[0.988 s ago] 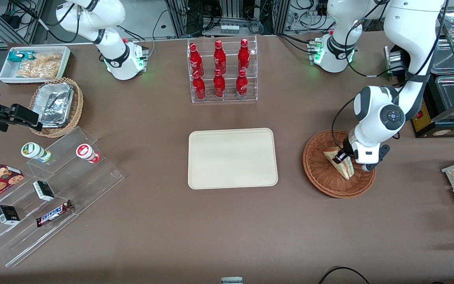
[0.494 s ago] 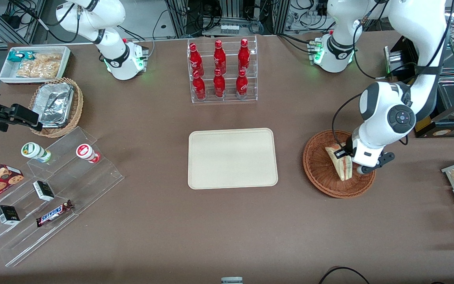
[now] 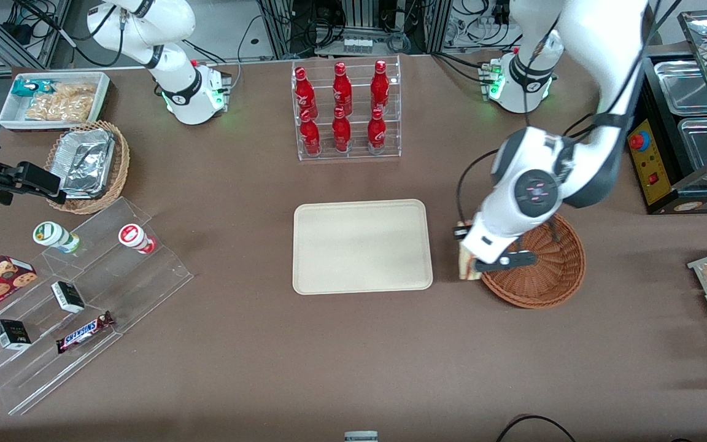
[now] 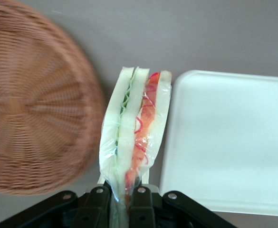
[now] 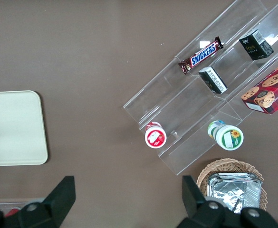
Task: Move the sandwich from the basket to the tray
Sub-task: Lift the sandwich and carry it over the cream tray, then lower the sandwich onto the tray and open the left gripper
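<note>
The end effector [image 4: 124, 197] pinches the sandwich [image 4: 136, 133], now lifted clear of the basket [image 3: 550, 270] and carried, apparently airborne, between it and the tray [image 3: 363, 245]; only placement remains.

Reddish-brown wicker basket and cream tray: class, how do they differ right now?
The round, woven reddish-brown wicker basket contrasts with the rectangular, smooth cream tray. The claw, shut on the wrapped sandwich, hangs between them, at the basket's edge, short of the tray. Both hold nothing.
</note>
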Robot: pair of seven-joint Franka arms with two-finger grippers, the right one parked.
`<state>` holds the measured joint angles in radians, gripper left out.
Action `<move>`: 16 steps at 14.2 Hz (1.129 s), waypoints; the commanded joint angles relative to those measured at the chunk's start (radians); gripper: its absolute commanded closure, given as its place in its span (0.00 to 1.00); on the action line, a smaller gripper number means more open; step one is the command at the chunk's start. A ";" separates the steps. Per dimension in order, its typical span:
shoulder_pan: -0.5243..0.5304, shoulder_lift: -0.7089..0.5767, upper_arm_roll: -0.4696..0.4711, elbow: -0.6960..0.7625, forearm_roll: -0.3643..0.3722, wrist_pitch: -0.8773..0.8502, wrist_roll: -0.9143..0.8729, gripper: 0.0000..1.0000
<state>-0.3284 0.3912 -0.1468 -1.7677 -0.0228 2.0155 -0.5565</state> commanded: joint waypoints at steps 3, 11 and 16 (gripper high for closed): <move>-0.156 0.187 0.009 0.210 -0.008 -0.024 -0.140 0.98; -0.311 0.382 -0.002 0.419 -0.003 -0.012 -0.401 0.98; -0.330 0.428 -0.004 0.422 -0.006 0.066 -0.410 0.94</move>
<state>-0.6411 0.7883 -0.1551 -1.3784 -0.0253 2.0751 -0.9443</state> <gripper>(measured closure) 0.855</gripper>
